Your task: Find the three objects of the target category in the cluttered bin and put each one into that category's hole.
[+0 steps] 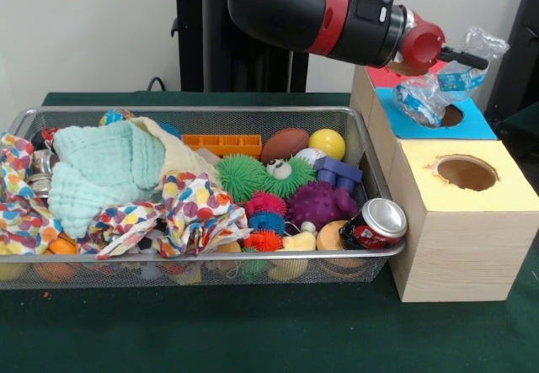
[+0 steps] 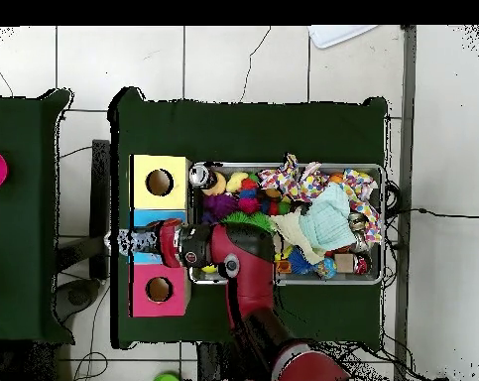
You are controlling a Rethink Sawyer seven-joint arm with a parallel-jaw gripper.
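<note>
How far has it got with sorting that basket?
Nothing visibly finished. The gripper is partly open around a crushed plastic bottle over the blue box's hole, apparently about to drop it. The basket remains crowded; a can rests on its corner. Which items remain is unclear.

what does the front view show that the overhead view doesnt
Only the front view shows the gripper partly open around a crumpled plastic bottle just above the blue box's hole, and the red soda can lying on its side in the bin's corner.

Only the overhead view shows all of the red box's hole and the dark green mat all around the bin; there the arm covers the blue box.

Both show the wire bin, the mint cloth and the yellow box.
</note>
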